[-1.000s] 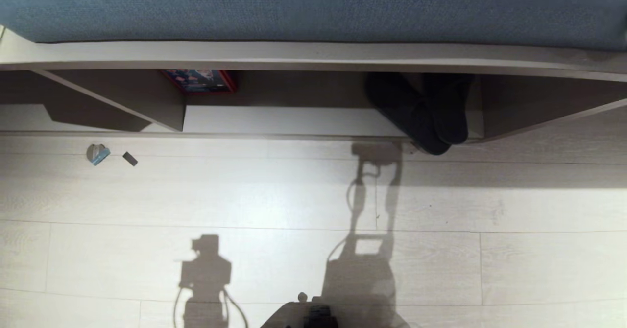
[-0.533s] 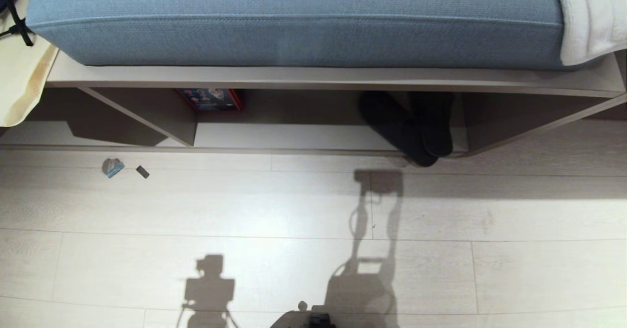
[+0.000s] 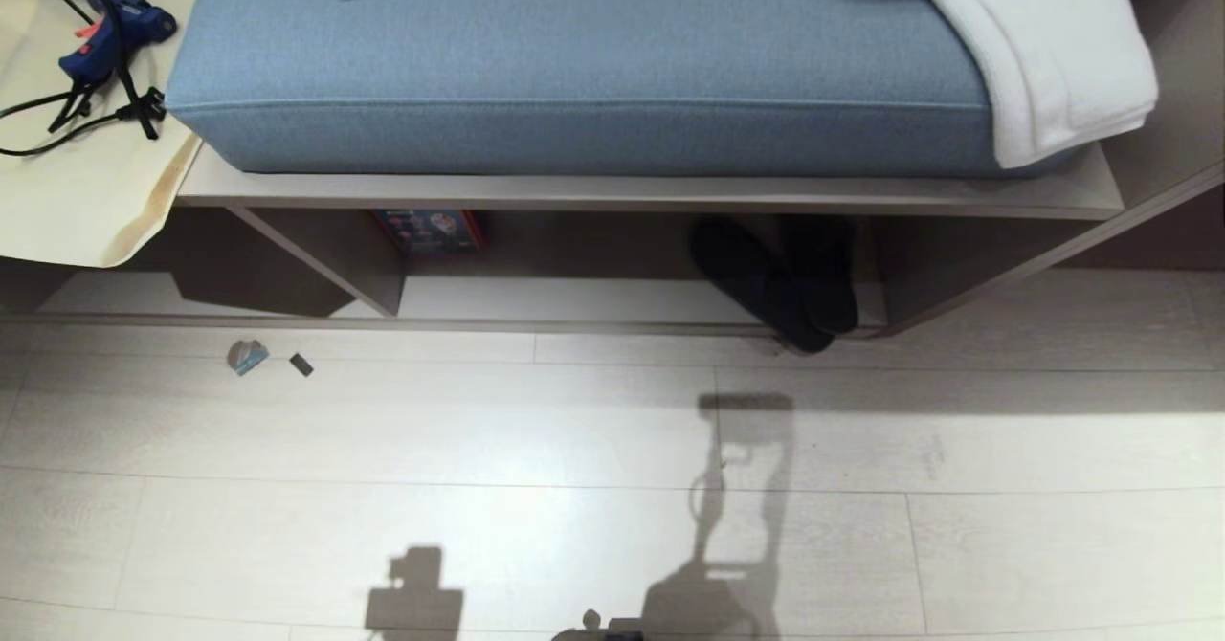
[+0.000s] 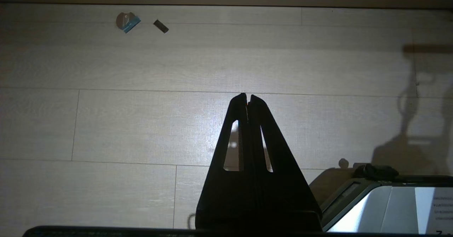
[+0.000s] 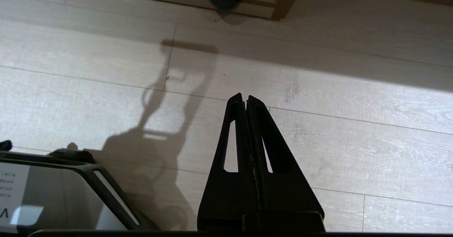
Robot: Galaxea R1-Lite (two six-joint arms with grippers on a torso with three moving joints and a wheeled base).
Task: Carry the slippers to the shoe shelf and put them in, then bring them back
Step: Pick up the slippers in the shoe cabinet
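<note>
Two slippers (image 3: 785,282) lie in the shelf (image 3: 651,193), toes poking out, seemingly already stowed; left gripper (image 4: 247,96) and right gripper (image 5: 244,98) hang closed, empty, over the floor (image 3: 536,431).

head: looking down at shoe shelf (image 3: 632,193) from afar | wrists: facing floor (image 4: 141,123) near shelf, sharing it

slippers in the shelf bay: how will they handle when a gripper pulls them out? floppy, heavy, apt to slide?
The slippers look soft and rounded, so probably floppy: a pinch may fold the upper. They seem light for their size. They lie overlapping, toes poking past the shoe shelf edge onto smooth floor, so a push would likely slide both together; rolling is unlikely.
</note>
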